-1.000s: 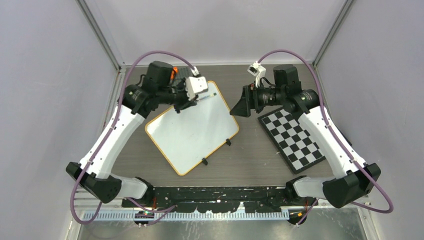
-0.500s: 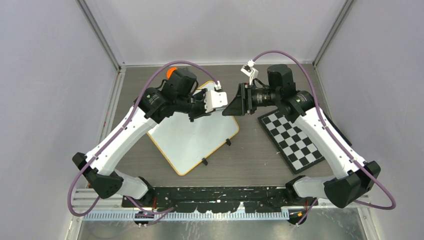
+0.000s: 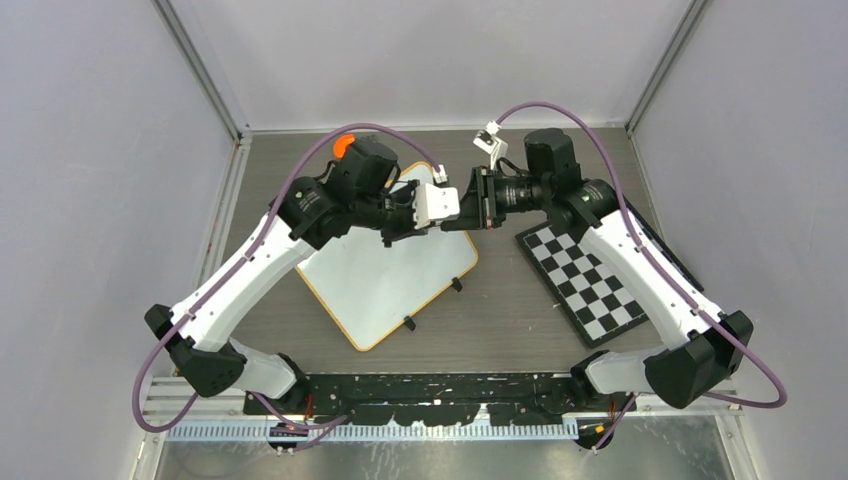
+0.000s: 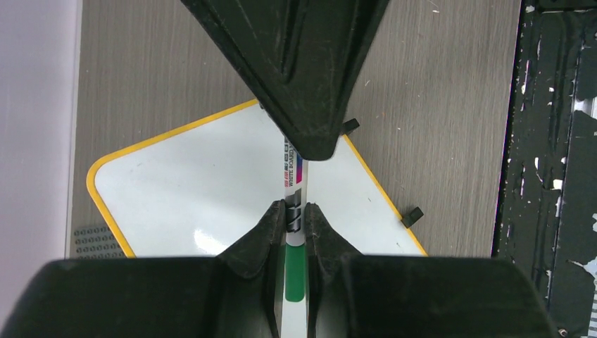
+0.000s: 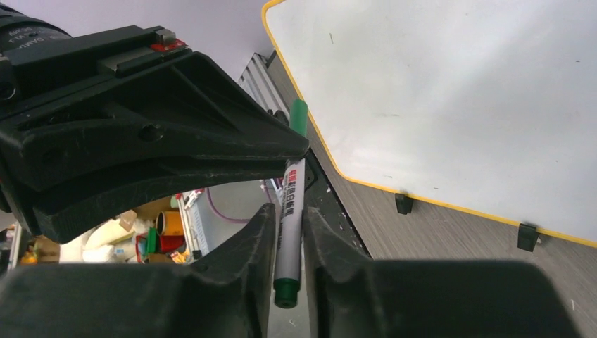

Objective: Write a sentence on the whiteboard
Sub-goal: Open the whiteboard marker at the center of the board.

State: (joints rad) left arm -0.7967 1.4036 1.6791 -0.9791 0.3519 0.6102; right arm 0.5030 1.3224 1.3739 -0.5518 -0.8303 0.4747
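The whiteboard [image 3: 380, 280] lies tilted on the table with an orange-yellow rim, and its face [image 4: 197, 190] is blank. No sentence shows on it. Above its far right corner my two grippers meet tip to tip. A white marker [image 4: 293, 211] with a green cap runs between them. My left gripper [image 4: 294, 209] is shut on the barrel beside the green cap. My right gripper [image 5: 288, 211] is shut on the other end, just above the green end plug [image 5: 285, 292]. From above, the left gripper [image 3: 452, 214] and right gripper [image 3: 468, 212] hide the marker.
A black-and-white checkerboard [image 3: 590, 280] lies to the right of the whiteboard under the right arm. Small black clip feet [image 3: 408, 323] stick out from the whiteboard's near edge. A black rail [image 3: 440, 392] runs along the table's near edge. Grey walls enclose the table.
The left arm carried the marker right, off the board's far corner. The right gripper moved left to meet it and closed from open onto the marker's free end.
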